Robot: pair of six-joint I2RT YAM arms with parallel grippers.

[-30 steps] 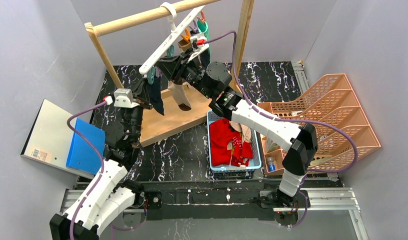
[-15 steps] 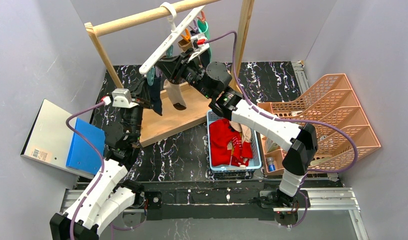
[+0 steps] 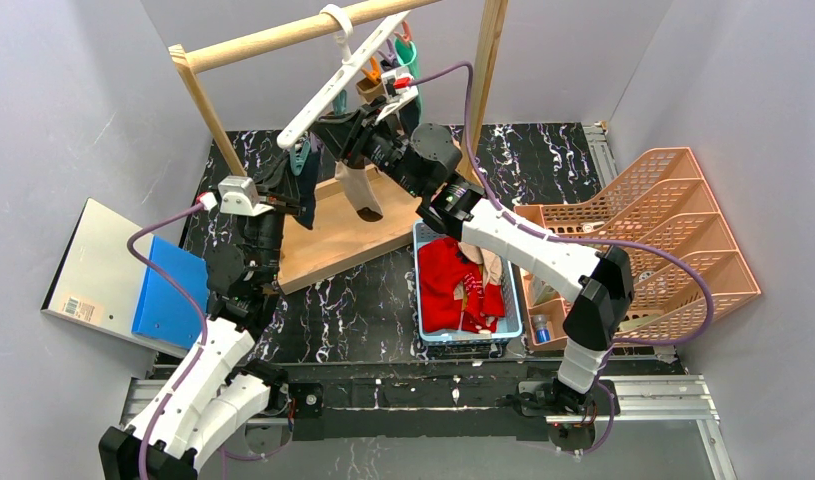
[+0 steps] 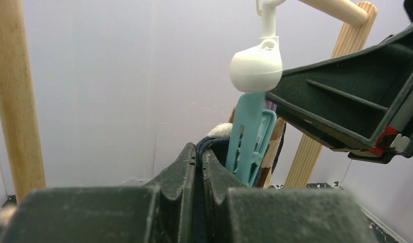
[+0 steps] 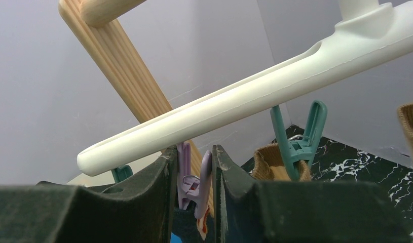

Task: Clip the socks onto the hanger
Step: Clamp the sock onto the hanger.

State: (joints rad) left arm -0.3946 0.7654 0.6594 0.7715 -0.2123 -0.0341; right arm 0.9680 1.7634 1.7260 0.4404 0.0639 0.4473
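Beneath the hanger point(image 5: 245, 96), raised left pincer point(image 4: 199, 152) pinches a navy sock point(image 4: 214, 148), right pincer point(image 5: 194, 152) a purple clip point(image 5: 201, 174).

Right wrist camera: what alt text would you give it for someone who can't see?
The right gripper pinches a purple clip hanging under the white hanger, seen close from the side. Beside it a teal clip holds a brown sock, and a wooden post slants behind.

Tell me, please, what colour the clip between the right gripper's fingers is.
Pale purple; the clip shows best in the right wrist view.
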